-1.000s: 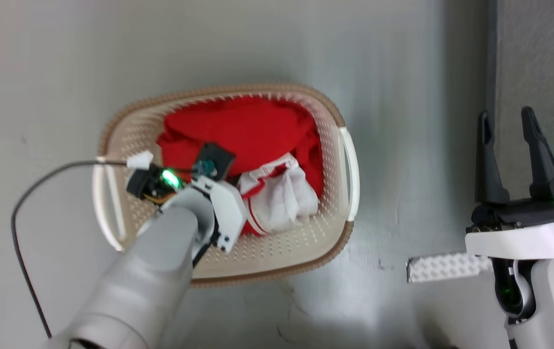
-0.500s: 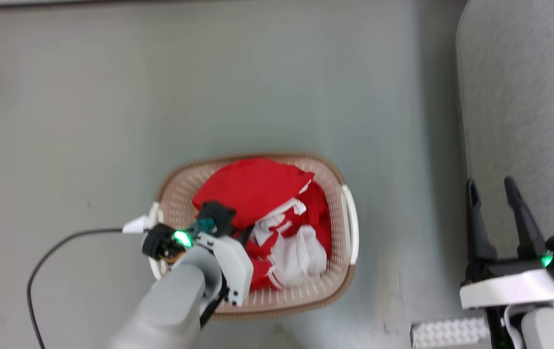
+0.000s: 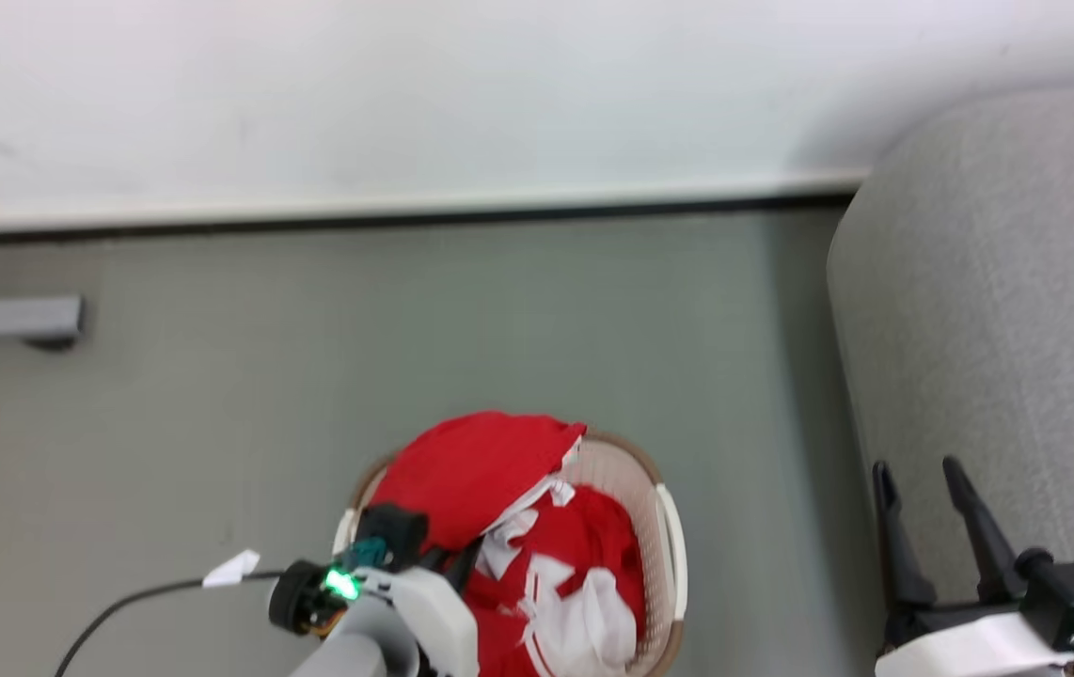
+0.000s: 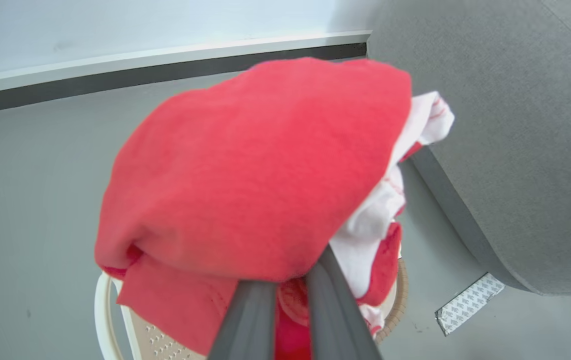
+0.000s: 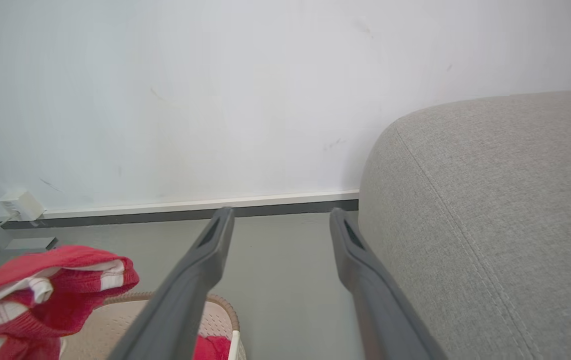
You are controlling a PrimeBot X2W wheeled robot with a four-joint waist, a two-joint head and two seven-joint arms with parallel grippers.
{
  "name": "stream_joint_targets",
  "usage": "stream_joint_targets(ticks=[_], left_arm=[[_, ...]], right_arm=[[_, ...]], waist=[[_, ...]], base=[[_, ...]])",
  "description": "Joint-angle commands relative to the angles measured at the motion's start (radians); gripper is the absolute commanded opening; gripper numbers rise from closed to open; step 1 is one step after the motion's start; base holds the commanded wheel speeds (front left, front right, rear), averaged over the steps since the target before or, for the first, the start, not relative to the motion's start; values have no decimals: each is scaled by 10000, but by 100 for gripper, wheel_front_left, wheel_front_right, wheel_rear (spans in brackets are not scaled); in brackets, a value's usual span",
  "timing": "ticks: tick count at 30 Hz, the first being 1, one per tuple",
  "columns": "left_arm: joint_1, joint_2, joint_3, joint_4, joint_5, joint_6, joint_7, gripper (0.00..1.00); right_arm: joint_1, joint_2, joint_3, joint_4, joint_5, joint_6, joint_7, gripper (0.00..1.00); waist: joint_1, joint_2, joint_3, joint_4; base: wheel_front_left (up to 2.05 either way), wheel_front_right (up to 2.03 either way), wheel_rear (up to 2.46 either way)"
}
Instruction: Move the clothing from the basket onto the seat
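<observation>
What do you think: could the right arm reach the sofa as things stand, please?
Probably yes: the right tool is open and empty, close beside the sofa, with nothing visible between them.

Soft fleecy clothing (image 4: 245,165); perforated matt plastic basket (image 3: 671,555); coarse woven fabric seat (image 5: 490,200); smooth matt floor (image 3: 499,329).

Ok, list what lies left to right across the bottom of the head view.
From left: cable → clothing → right gripper. The basket overlaps the clothing and the seat overlaps the right gripper, so both are left out.
</observation>
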Motion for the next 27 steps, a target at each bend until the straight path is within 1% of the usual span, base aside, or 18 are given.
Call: stream_joint_targets(ticks=[1,9,16,20,27], left_arm=[[313,156,78,-196,-106,85,-13,0],[1664,646,519,-1756,-577,641,-10,0],[2807,1212,929,-3393,-927,1208,-13,0],[3286,1577,1170,-4228,-971,1617,-12,0],[3852,2119,1585,-5449,-967,2035,-14,0]], right_arm=[[227,-45,46,97,-125,-29,6,100],[1013,-46,140,346,-315,-29,5,100],[1504,-49,338,453,-295,-29,6,100],[1698,-43,491,442,-258,-29,6,100],[1759,-48,749,474,-331,-30,6,100]], waist=[[3,-1,-852,17],[3,-1,-2177,206],[3,-1,-2990,288],[3,-1,-3254,391],[3,-1,-3571,455]], base=[[0,0,0],[0,0,0],[0,0,0],[0,0,0],[0,0,0]])
